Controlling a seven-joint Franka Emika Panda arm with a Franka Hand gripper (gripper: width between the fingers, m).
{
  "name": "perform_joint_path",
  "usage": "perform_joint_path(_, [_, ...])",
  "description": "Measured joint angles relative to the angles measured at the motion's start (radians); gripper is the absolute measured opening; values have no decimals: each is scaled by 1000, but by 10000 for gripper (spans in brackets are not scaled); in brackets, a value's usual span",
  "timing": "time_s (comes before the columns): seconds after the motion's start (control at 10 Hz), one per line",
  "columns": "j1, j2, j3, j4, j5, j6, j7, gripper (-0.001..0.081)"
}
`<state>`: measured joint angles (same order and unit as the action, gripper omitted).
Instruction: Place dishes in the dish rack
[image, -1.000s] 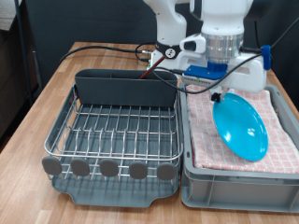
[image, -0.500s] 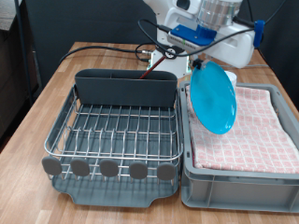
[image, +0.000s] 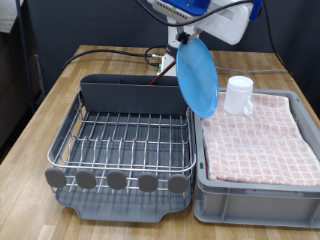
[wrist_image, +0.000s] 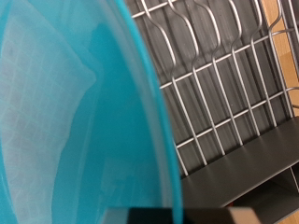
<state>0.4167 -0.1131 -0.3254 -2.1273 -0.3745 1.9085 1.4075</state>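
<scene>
The light-blue plate (image: 197, 77) hangs on edge in the air, held by its top rim in my gripper (image: 187, 39) at the exterior view's top. It is over the seam between the dish rack (image: 122, 141) and the grey bin. In the wrist view the plate (wrist_image: 65, 121) fills most of the picture, with the rack's wire grid (wrist_image: 220, 84) beyond it. The white cup (image: 238, 95) stands on the pink checked cloth in the bin. The rack holds no dishes. The wooden spoon is out of view.
The grey bin (image: 250, 195) lined with pink checked cloth (image: 255, 140) stands right of the rack. Black cables (image: 105, 52) lie on the wooden table behind the rack. The rack's tall grey back wall (image: 135, 97) rises just left of the plate.
The plate has been lifted off the cloth and carried up and left toward the rack. The white cup, hidden before, now shows.
</scene>
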Motion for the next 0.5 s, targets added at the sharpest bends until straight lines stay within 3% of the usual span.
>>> perform_joint_path(0.2, [-1, 2, -7, -3, -17, -20, -6, 16])
perform_joint_path(0.5, [-23, 0, -49, -9, -119, -23, -124, 16])
